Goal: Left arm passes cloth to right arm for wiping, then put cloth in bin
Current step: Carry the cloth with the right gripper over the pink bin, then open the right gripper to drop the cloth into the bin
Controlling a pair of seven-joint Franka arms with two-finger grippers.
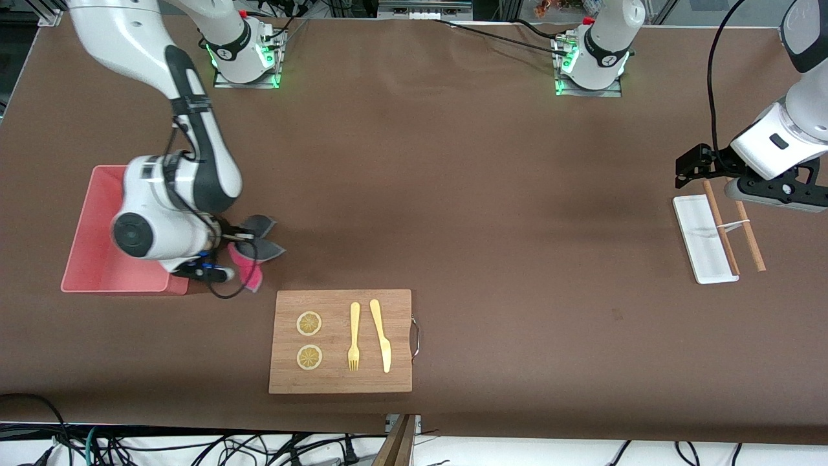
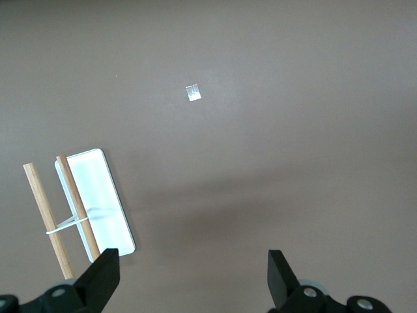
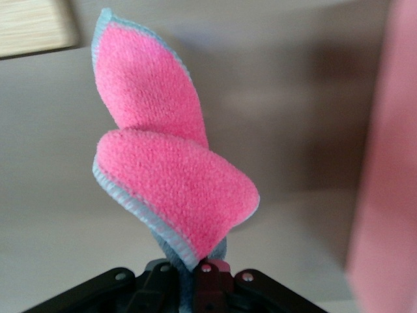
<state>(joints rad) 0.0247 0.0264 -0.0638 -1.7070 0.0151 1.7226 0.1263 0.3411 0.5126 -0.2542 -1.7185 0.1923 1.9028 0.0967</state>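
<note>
My right gripper [image 1: 226, 249] is shut on the cloth [image 1: 255, 249], grey on one face and magenta-pink on the other. It holds the cloth just above the table beside the pink bin [image 1: 97, 259], at the right arm's end. In the right wrist view the cloth [image 3: 163, 176] hangs folded from the shut fingers, with the bin's pink wall [image 3: 384, 182] at the edge. My left gripper [image 1: 705, 169] is open and empty, above the table near the white tray [image 1: 702, 236] at the left arm's end; its fingertips [image 2: 104, 277] stand wide apart.
A wooden cutting board [image 1: 341, 341] with two lemon slices [image 1: 309, 323], a yellow fork [image 1: 354, 336] and a yellow knife [image 1: 381, 335] lies nearer the front camera than the cloth. Two wooden sticks [image 1: 734, 226] lie along the white tray [image 2: 98, 202], one over its edge and one beside it.
</note>
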